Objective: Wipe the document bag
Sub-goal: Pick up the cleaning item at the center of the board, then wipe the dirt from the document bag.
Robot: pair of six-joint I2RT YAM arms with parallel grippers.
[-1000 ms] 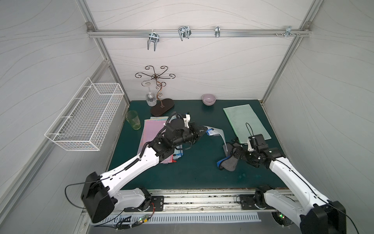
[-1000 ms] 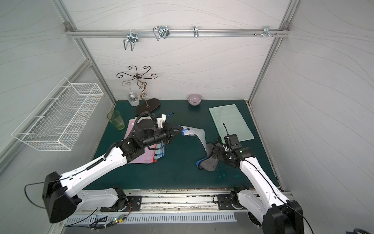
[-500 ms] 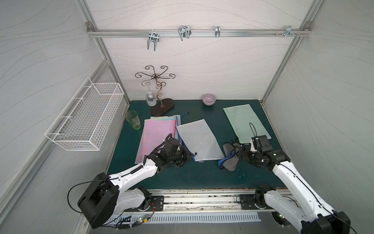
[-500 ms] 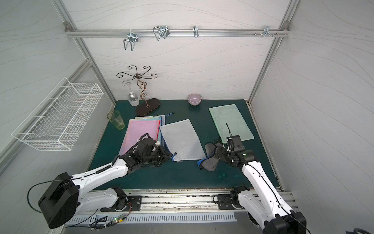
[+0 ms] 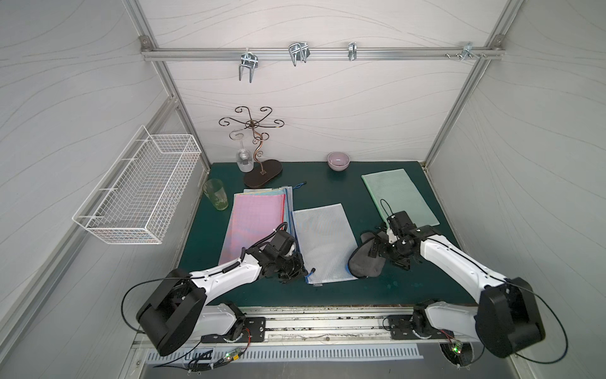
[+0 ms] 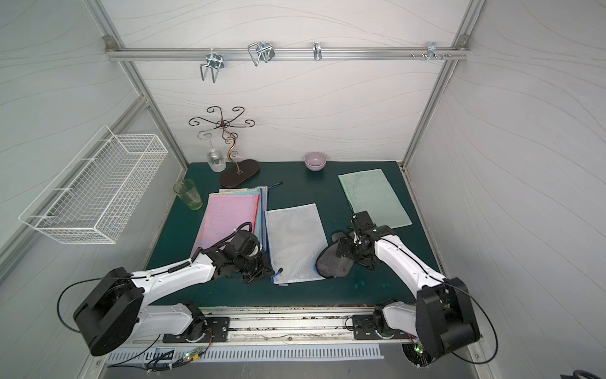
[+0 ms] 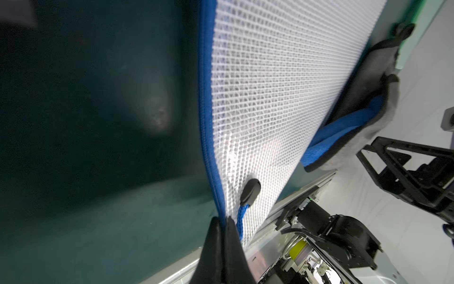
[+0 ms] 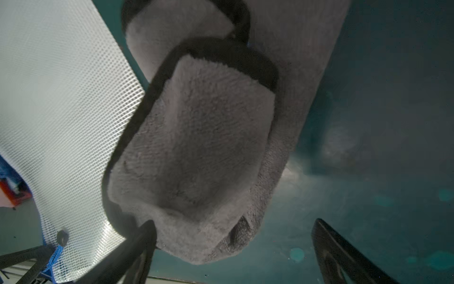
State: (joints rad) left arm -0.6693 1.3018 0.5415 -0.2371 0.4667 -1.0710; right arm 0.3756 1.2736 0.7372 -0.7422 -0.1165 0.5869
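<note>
Found the document bag (image 5: 323, 242) (image 6: 295, 242), white mesh with a blue zip edge, flat on the green worktop (image 5: 328, 187) near the middle front in both top views. Saw the left claw (image 5: 304, 274) (image 7: 222, 220) pinched shut on that zip edge at the bag's near left corner, the blue strip caught between the fingertips in the left wrist view. Noted a blue pull cord (image 7: 250, 190) with a black toggle resting on the mesh just beside the grip.

Saw the right claw (image 5: 387, 254) (image 8: 233, 233) spread wide and gripping nothing, low over a grey cloth (image 5: 364, 262) (image 8: 208, 135) with black trim and a blue underside. Found one fingertip against the cloth's edge, the other apart over bare worktop. Placed the cloth at the bag's right edge, touching it, between that claw and the mesh.

Noted a pile of coloured bags (image 5: 255, 216), pink on top, just beside the bag's left edge, with the left arm (image 5: 226, 275) lying across its near corner. Spotted a green bag (image 5: 398, 197) well apart at the right rear, a small bowl (image 5: 338, 160) by the back wall, a green tumbler (image 5: 215, 193) at the left edge, a scrolled stand (image 5: 262, 174) with a wine glass (image 5: 244, 159) hung upside down, and a wire basket (image 5: 141, 197) on the left wall.
</note>
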